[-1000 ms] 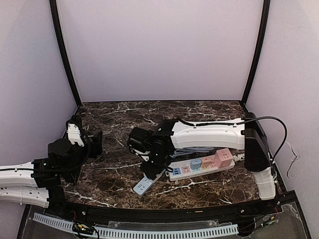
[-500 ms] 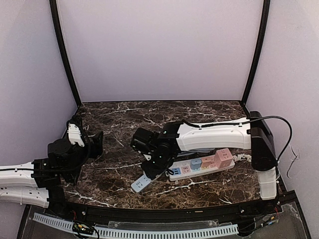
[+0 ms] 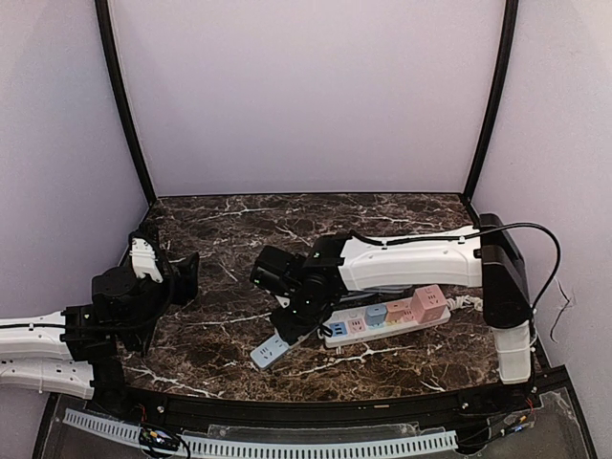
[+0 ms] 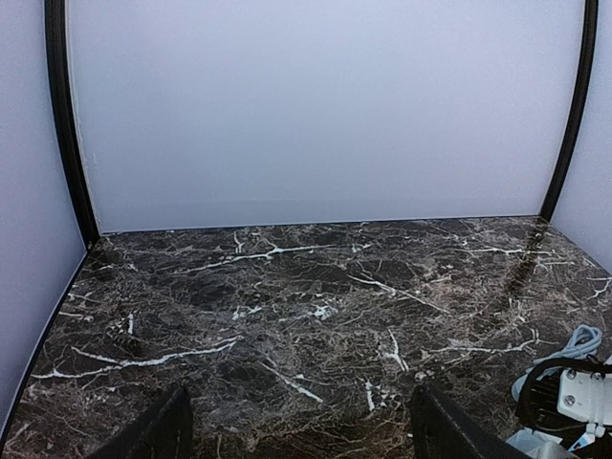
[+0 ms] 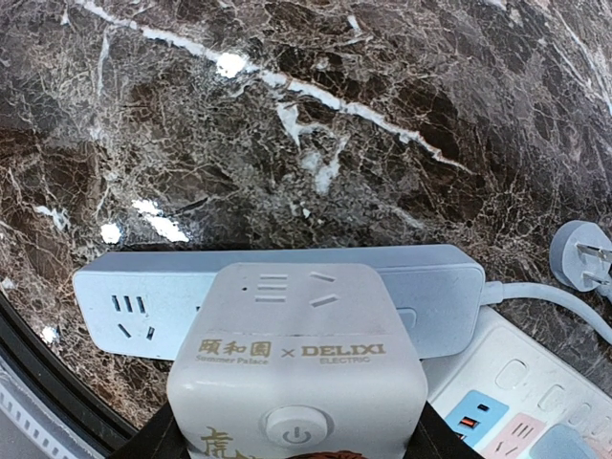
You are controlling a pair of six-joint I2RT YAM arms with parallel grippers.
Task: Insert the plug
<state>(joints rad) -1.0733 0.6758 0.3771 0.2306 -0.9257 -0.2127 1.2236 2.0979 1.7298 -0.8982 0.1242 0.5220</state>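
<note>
R gripper (image 5: 296,435) holding the white cube adapter (image 5: 296,325); L gripper (image 4: 301,442) spread wide w/ nothing in it.
On my R wrist cam the fingers (image 5: 158,438) pinch the adapter's two sides. It sits over the middle of the pale blue strip (image 5: 124,301) and hides the sockets there; can't tell if they touch. Only that strip's left-end sockets show clear. Loose plug (image 5: 577,253) lies on the marble table (image 5: 239,143) just past the strip's right end, pins showing, not inserted. White multi-socket strip (image 5: 516,378) w/ coloured cubes lies right beside that same end. L gripper hangs well left of the strip.
</note>
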